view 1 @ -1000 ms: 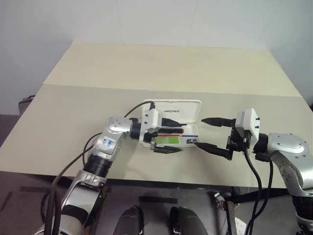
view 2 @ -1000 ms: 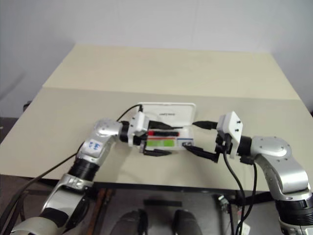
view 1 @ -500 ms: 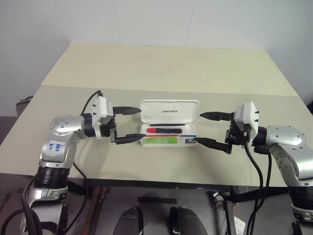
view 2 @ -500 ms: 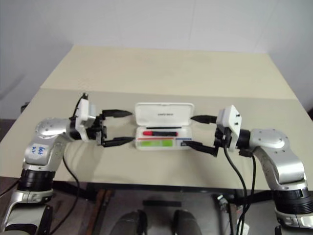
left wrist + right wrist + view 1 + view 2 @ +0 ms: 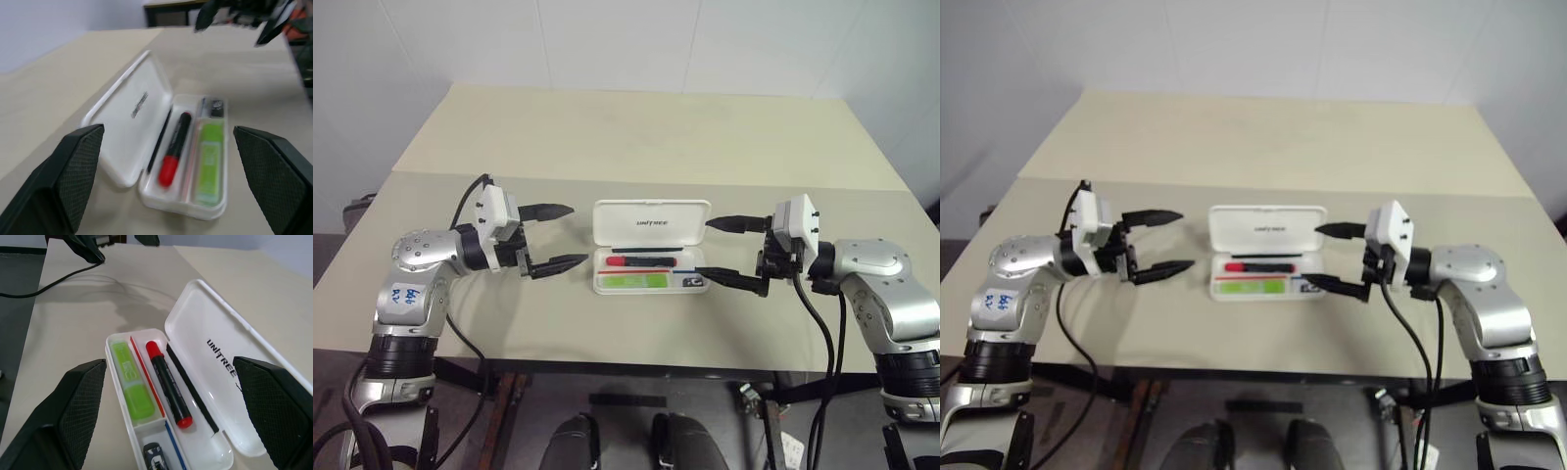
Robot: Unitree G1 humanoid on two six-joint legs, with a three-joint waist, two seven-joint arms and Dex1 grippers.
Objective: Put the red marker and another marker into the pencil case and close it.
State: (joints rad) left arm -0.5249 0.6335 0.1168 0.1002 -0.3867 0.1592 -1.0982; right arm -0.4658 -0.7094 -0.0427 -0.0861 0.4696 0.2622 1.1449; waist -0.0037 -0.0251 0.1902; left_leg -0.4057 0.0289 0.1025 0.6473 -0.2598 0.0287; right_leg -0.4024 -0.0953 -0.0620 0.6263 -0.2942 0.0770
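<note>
The pencil case (image 5: 652,245) is lying open near the front edge of the beige surface (image 5: 636,137), between the two hands. It is a flat white plastic box with rounded corners; its lid is folded back flat on the far side and is carrying small dark lettering in the middle. The tray on the near side is showing thin red and blue lines running along its length.

The red marker (image 5: 168,383) is resting in the tray on the side nearer the lid, a short thick pen with a red tip at each end and a black middle section. A thin black stick (image 5: 191,387) is lying between it and the lid hinge. The light green marker (image 5: 130,383) is sitting in the compartment on the tray's front side, chunky and about as long as the red one. A small dark object (image 5: 155,454) is occupying the little compartment at the tray's right end.

The left hand (image 5: 553,238) is hovering just left of the case, fingers spread wide and gripping nothing. The right hand (image 5: 720,252) is hovering just right of it, likewise spread and empty, its lower fingertip close to the tray's right end.
</note>
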